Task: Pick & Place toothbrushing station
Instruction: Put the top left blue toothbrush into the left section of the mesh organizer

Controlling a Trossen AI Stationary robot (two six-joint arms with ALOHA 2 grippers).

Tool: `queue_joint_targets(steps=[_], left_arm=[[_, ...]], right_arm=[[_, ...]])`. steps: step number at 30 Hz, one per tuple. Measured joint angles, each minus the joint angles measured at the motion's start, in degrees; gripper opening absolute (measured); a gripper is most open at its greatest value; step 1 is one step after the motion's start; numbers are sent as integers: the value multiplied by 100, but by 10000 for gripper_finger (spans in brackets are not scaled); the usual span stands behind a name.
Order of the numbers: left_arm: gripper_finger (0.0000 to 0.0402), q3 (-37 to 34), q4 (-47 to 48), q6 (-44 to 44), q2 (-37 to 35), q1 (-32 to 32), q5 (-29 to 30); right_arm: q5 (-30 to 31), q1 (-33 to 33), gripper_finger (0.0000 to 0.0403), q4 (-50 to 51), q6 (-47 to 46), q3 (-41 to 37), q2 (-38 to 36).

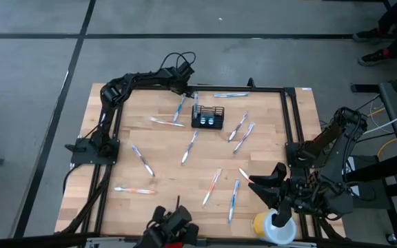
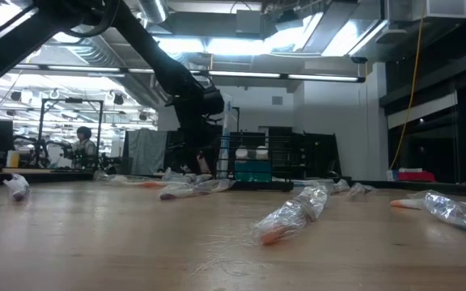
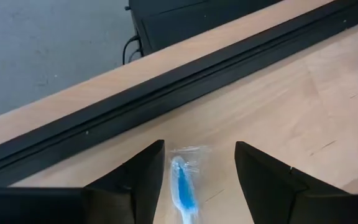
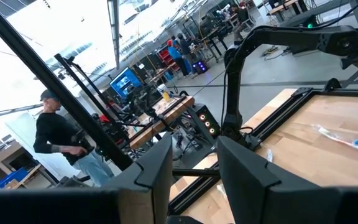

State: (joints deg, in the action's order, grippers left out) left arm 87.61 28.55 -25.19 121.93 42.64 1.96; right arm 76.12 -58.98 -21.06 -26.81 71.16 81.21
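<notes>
The toothbrushing station is a small black mesh holder (image 1: 207, 117) standing on the wooden table toward its far side; the low view shows it too (image 2: 249, 158). Just to its left, at the table's far edge, my left gripper (image 1: 188, 93) points steeply down. It is open (image 3: 199, 144), with its fingers on either side of the head end of a wrapped blue toothbrush (image 3: 182, 186) that lies flat on the table (image 1: 179, 110). The fingers do not touch it. My right gripper (image 1: 264, 180) waits raised over the near right corner, open (image 4: 194, 140) with nothing between its fingers.
Several wrapped toothbrushes lie scattered over the table (image 1: 143, 162) (image 1: 212, 187) (image 1: 240, 127). A black frame rail (image 3: 166, 93) runs along the far edge just beyond my left gripper. A yellow cup with a pale lid (image 1: 269, 224) stands under the right arm. A person (image 4: 58, 140) stands beyond the table.
</notes>
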Motion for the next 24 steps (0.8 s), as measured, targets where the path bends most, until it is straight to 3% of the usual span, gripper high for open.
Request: queue_joint_targets(steps=[7, 17, 24], left_arm=[[153, 0, 12, -61, -2, 43, -18], [149, 0, 112, -13, -2, 34, 7], [122, 0, 172, -36, 162, 19, -35]], right_arm=[[0, 0, 130, 2, -83, 0, 0], [-4, 1, 130, 0, -103, 0, 0], [-48, 0, 130, -52, -101, 0, 0]])
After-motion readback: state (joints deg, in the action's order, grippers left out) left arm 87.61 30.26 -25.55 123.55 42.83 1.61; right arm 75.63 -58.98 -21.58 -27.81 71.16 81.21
